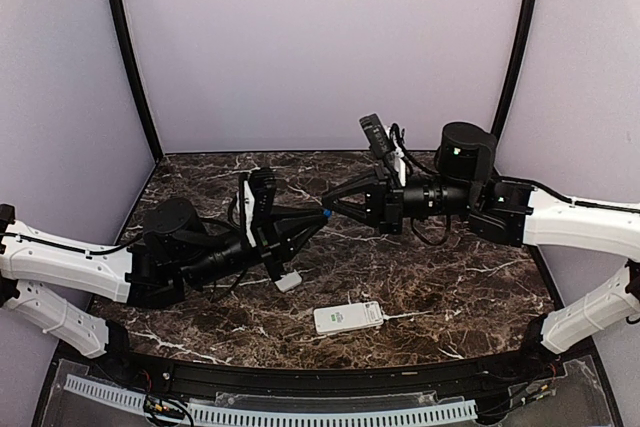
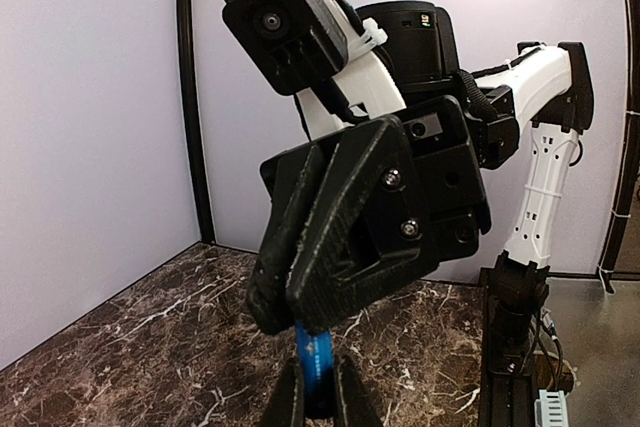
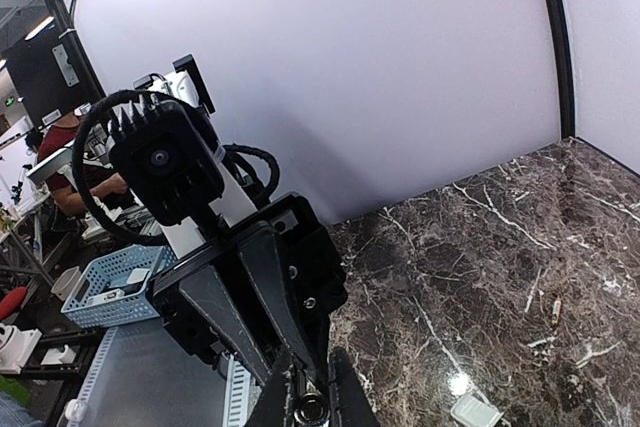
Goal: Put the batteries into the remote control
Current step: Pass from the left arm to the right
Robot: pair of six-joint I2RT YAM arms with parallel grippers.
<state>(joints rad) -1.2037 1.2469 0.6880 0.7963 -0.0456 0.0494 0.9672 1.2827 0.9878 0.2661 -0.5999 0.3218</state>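
On the left, the left gripper [image 1: 318, 217] reaches out over the middle of the marble table [image 1: 450, 277], its jaws clamped on the lower part of a blue battery [image 2: 314, 355]. That battery is held up in the air between the two arms, well above the tabletop.

Below, a small white cover [image 1: 288, 281] lies on the marble, and just to its right the remote control [image 1: 348, 318] rests flat near the front edge, well apart from both grippers.

Coming in from the right, the right gripper [image 1: 333, 203] meets the left one tip to tip. In the left wrist view its jaws look drawn together over the battery's upper end, and the right wrist view shows a round metal end sitting between its fingers [image 3: 280, 395].

This looks like a handover, and here's the danger. With both arms pinching one tiny cylinder, any pull before one side lets go could twist it or flick it out. If the left lets go while the right has only the tip, the battery likely slips, drops onto the marble and rolls. A skewed grip would also make lining it up with the remote harder.
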